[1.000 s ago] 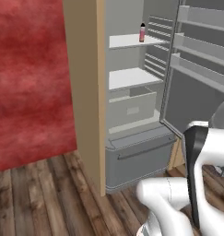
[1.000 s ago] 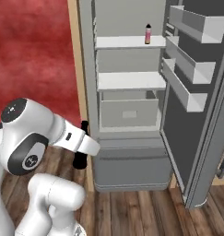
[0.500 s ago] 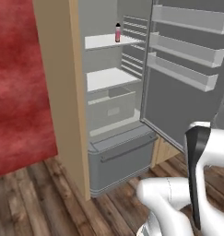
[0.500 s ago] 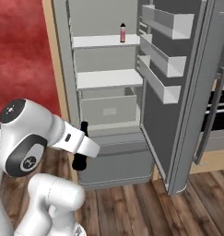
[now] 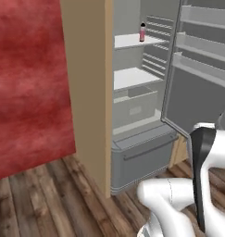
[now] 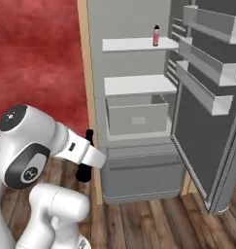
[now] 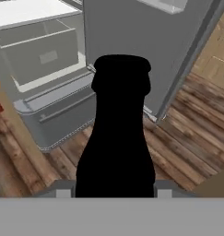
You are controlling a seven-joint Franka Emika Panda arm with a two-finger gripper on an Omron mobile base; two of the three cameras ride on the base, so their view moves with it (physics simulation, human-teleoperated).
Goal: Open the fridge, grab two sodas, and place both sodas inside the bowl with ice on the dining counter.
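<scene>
At the hand: the gripper (image 7: 114,193) is clamped round a dark cola bottle (image 7: 115,133), which stands straight up between the finger tips.
Cola bottle, side on: in the right base view it (image 6: 85,160) hangs beside the arm, just in front of the tan wood surround (image 6: 88,97), well above the floor.
Writing on the cola: none to read from here; it shows as a plain black shape, cap, shoulders and body.
Fridge: the fridge (image 6: 139,102) stands wide open, grey inside and out, white shelves showing.
Door: the fridge door (image 6: 211,112) is swung out to the right, its racks facing the shelves.
Door edge: its lower corner hangs over the wooden floor (image 6: 153,223), close by the arm in the left base view.
Pink soda: the pink bottle (image 6: 156,36) with a dark cap stands upright on the top shelf (image 6: 134,44), towards the right end.
Pink soda, other side: same bottle (image 5: 142,32) on that shelf, well apart from the gripper.
Its label: too small to read.
Below it: a second white shelf (image 6: 139,83), then a clear crisper bin (image 6: 136,114), then the shut bottom drawer (image 6: 141,172).
Open room: bare plank floor in front of the drawer; between door and shelves there is a free gap.
Left flank: red wall (image 5: 28,83) runs up to the surround.
</scene>
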